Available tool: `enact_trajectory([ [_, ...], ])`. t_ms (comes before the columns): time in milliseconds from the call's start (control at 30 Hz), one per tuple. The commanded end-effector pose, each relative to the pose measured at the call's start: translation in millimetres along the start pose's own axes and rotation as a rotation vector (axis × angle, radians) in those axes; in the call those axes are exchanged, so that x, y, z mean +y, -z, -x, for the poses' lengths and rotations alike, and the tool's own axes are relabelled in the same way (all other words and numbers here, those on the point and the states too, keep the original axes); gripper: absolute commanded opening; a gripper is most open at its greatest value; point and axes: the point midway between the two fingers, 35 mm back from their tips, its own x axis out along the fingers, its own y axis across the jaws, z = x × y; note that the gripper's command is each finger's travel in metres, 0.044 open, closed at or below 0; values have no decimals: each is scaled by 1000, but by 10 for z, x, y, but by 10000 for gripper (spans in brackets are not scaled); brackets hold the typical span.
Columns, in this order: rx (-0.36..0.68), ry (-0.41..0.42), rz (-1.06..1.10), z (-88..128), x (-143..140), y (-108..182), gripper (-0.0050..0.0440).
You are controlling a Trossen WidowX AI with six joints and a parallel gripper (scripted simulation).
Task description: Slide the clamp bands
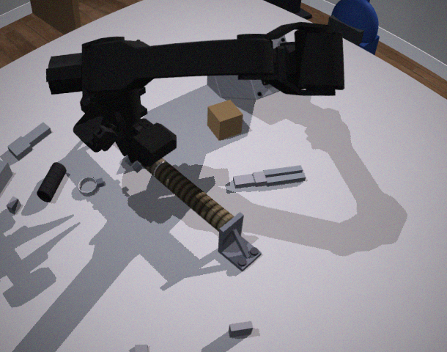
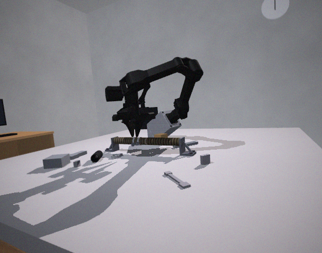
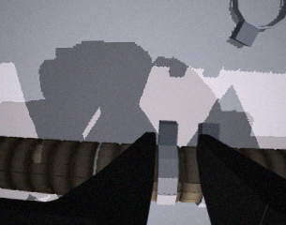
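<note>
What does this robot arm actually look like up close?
The arm is matte black throughout, built of boxy links, on a pale grey base. A thick black joint housing sits at its elbow. Its gripper ends in two black, pointed fingers. No markings show.
</note>
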Motion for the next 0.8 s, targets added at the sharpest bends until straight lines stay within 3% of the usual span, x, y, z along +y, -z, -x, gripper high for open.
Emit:
enact_trajectory([
  [0, -2, -3, -5, -43, -2, 7, 90],
  [767, -2, -5, -4, -356, 8, 14, 90],
])
